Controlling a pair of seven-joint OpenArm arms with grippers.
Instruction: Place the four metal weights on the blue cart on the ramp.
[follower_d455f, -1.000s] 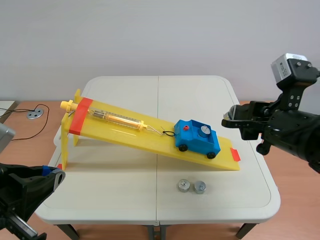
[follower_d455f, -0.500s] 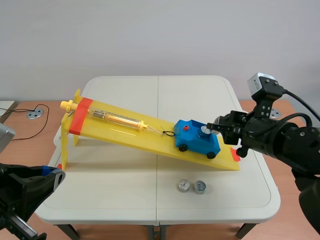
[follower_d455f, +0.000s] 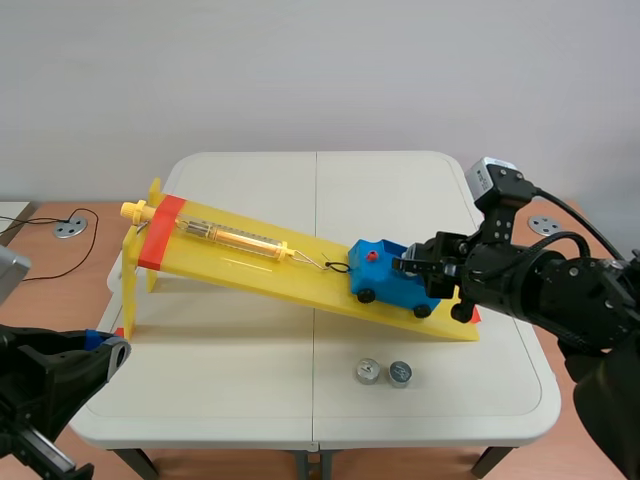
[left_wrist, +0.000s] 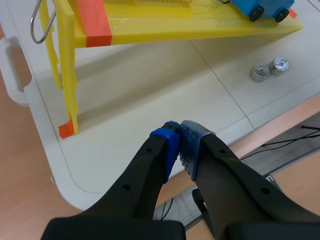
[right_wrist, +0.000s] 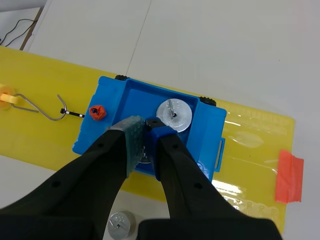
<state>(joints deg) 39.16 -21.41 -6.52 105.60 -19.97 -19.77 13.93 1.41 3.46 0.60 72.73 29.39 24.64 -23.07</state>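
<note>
Right fingers (right_wrist: 131, 137), shut and empty, have moved over the blue cart (right_wrist: 120, 97); left fingers (left_wrist: 170, 145) together.

— What stands behind it all?
— A plain pale grey wall (follower_d455f: 320, 70), bare and softly, evenly lit.
— And the furniture?
— A white folding desk (follower_d455f: 250, 190) with rounded corners and a seam running down its middle. Its dark legs (follower_d455f: 488, 462) show under the near edge.
— What lies below?
— Brown wood-toned desktops (follower_d455f: 50, 300). A round silver cable outlet (follower_d455f: 70, 228) sits off the desk's left side, with a thin black cable (follower_d455f: 78, 252) curling past it. A second silver outlet (follower_d455f: 545, 225) lies off the right side.
</note>
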